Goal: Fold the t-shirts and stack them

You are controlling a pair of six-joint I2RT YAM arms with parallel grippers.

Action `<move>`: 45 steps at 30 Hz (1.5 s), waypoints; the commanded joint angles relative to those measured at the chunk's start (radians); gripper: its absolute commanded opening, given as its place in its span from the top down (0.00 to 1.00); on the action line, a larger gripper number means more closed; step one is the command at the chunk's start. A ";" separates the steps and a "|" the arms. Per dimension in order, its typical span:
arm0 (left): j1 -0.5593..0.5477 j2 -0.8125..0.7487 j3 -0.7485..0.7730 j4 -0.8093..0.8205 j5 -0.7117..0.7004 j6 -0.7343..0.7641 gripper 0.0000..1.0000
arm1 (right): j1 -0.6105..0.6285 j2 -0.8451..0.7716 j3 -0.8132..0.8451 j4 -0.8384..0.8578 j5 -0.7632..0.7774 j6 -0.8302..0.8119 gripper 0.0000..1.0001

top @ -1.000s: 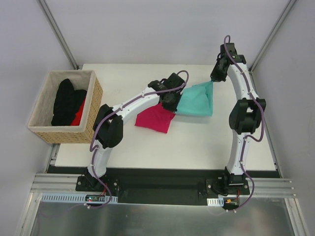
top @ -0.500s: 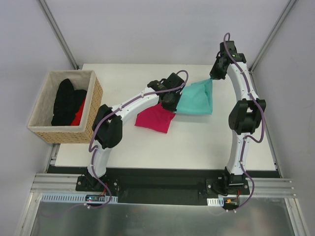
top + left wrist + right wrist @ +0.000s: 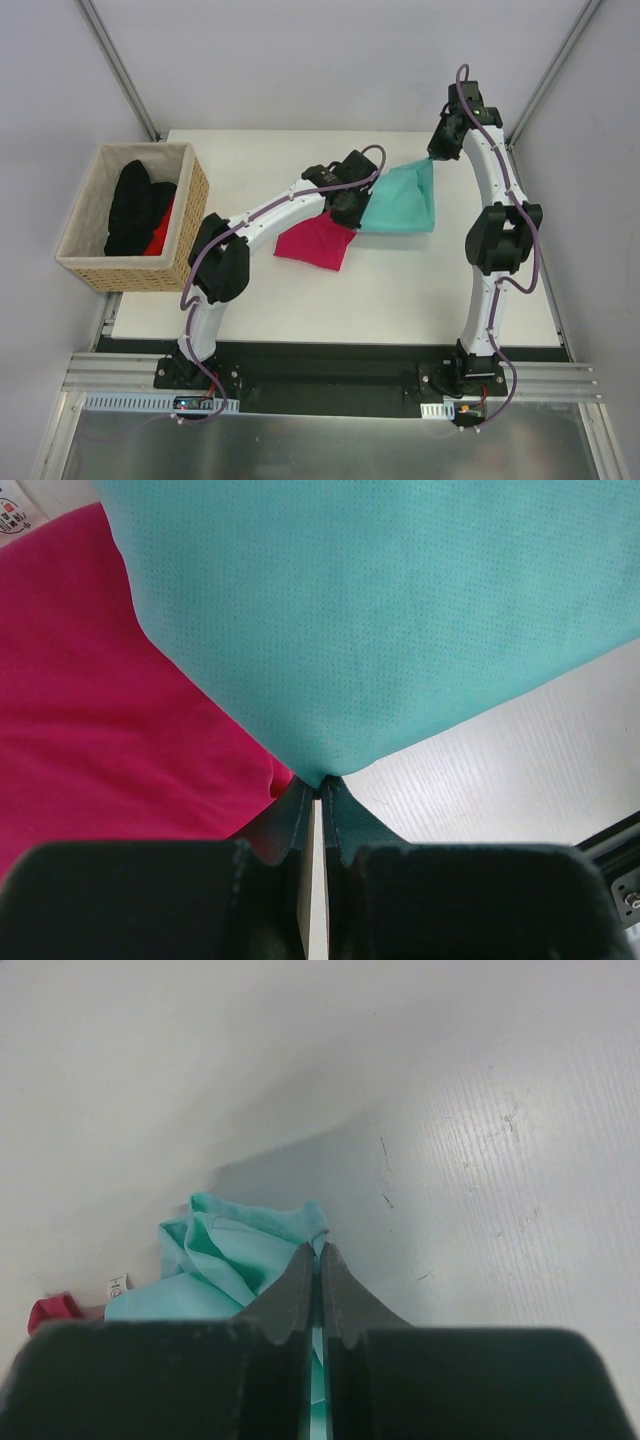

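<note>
Nearest to us, the magenta t-shirt (image 3: 315, 243) lies folded flat at the middle of the surface (image 3: 400, 300). In the left wrist view, a white neck label (image 3: 12, 515) shows at its edge.

Just beyond it, the left end effector (image 3: 352, 210) is clenched. In its wrist view the fingers (image 3: 300, 815) meet with almost no gap and pinch one corner of the teal t-shirt (image 3: 400, 205). That corner sits right over the magenta shirt's far edge.

From there the teal cloth spreads toward the far right corner of the surface. Its opposite corner is gripped by the right end effector (image 3: 432, 158), whose jaws are likewise pressed together on a bunched fold of the fabric. So the teal shirt spans between the two end effectors, one corner in each.

At the left edge of the surface stands a wicker basket (image 3: 196, 210) with a pale lining. Inside we see a black garment (image 3: 130, 205) heaped along its left side and a piece of red cloth (image 3: 160, 236) tucked beside it on the right.
</note>
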 commanded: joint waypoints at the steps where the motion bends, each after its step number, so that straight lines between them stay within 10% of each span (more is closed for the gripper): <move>1: -0.012 -0.083 0.025 -0.030 -0.018 0.017 1.00 | 0.001 -0.092 0.035 0.010 0.025 -0.013 0.99; 45: -0.020 -0.257 -0.181 -0.028 -0.164 -0.022 1.00 | 0.087 -0.146 -0.053 0.035 0.048 0.007 0.99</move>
